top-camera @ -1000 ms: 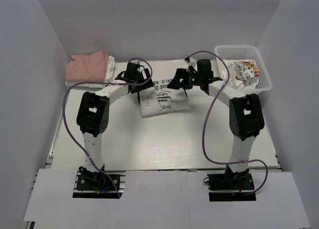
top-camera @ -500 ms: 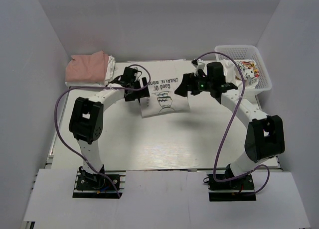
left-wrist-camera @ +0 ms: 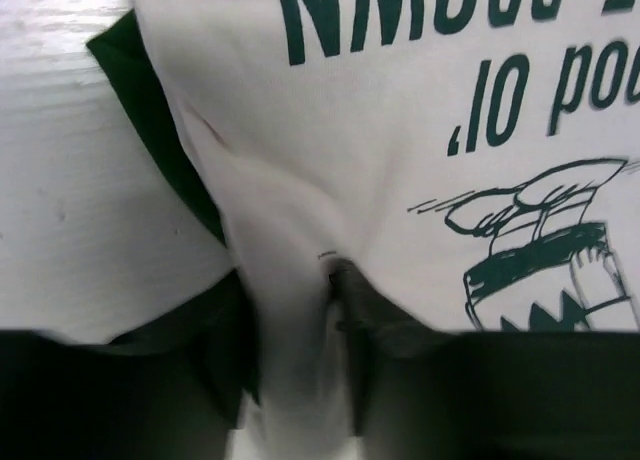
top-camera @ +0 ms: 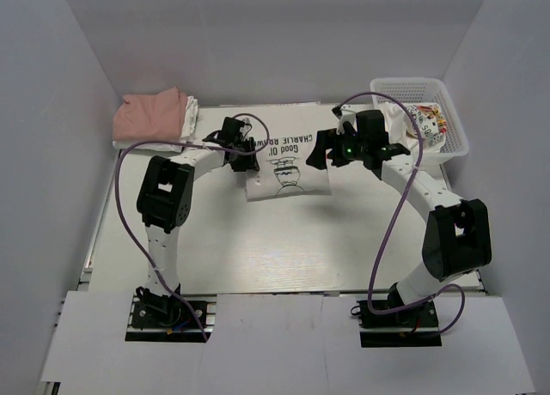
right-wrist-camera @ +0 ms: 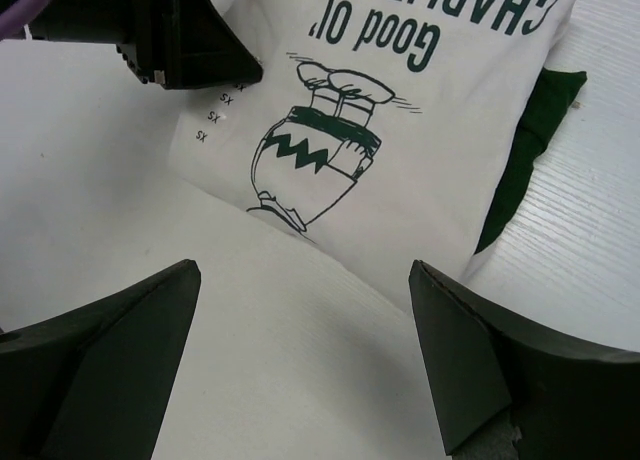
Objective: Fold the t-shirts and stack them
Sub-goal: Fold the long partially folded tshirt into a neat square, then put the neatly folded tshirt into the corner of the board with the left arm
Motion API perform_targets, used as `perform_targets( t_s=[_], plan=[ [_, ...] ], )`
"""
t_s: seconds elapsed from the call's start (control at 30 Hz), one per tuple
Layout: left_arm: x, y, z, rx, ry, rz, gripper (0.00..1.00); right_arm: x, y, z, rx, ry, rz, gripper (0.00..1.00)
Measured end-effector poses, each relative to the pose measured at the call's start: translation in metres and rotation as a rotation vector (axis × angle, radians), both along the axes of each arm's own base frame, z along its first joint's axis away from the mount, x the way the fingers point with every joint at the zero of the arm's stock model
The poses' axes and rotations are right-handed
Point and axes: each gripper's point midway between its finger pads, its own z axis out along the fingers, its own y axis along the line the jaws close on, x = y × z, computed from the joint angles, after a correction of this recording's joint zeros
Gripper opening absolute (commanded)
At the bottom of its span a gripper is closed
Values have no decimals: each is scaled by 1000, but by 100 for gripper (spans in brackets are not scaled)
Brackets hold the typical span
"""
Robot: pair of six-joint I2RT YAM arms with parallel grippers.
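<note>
The printed t-shirt (top-camera: 288, 161), soft white cloth with dark green sleeves, green lettering and a cartoon boy drawing, lies as a rough rectangle in the upper middle of the pale wood-grain counter (top-camera: 284, 249). The left tool (left-wrist-camera: 295, 325) pinches a raised ridge of its fabric. The right tool (right-wrist-camera: 303, 270) hangs spread wide above it. A folded salmon-pink shirt (top-camera: 153, 114) sits upper left.

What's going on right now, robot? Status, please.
Left tool shut on printed shirt's edge. Right tool open, holding nothing. Pink shirt folded, far left. Nothing in the way.
</note>
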Motion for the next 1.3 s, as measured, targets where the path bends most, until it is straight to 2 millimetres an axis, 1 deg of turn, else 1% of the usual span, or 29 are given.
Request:
perform_targets(
  t_s=[0.03,0.07,0.1,0.13,0.2,0.33,0.43,0.53,0.6,0.67,0.8,0.9,0.97,1.1,1.3],
  plan=[
    [1,-1,-1,-7,-3,-10,37,1,-1,0,-5,-2,-5,91],
    [1,-2,-3,-8,-4,-27,21,2,-3,-1,-12,-5,-14,91],
    [1,-3,-4,-9,-4,-36,9,3,-4,-2,-16,-5,-21,91],
    [1,-3,-4,2,-4,-59,0,4,-6,-4,-25,-5,-32,91],
    [6,-2,-2,31,-11,-75,0,5,-11,-10,-47,-5,-60,91],
    [17,8,3,152,-47,-153,0,2,-27,-18,-95,-10,-121,91],
    [27,26,14,277,-97,-214,0,1,-35,-14,-116,-32,-157,91],
    [37,46,30,398,-165,-262,0,5,-39,-9,-121,-58,-179,91],
    [43,59,47,473,-222,-279,0,8,-41,-7,-122,-69,-190,91],
    [48,74,69,540,-277,-293,0,9,-42,-7,-125,-70,-194,91],
    [58,102,120,638,-388,-285,0,9,-43,-7,-128,-71,-199,91],
    [70,127,156,704,-450,-253,0,9,-43,-7,-129,-71,-201,91],
    [79,141,174,737,-483,-232,0,10,-43,-9,-132,-69,-203,91],
    [92,172,204,798,-523,-191,0,11,-45,-15,-142,-57,-209,91],
    [116,206,259,865,-604,-114,0,14,-44,-35,-165,-7,-206,91]
  ],
)
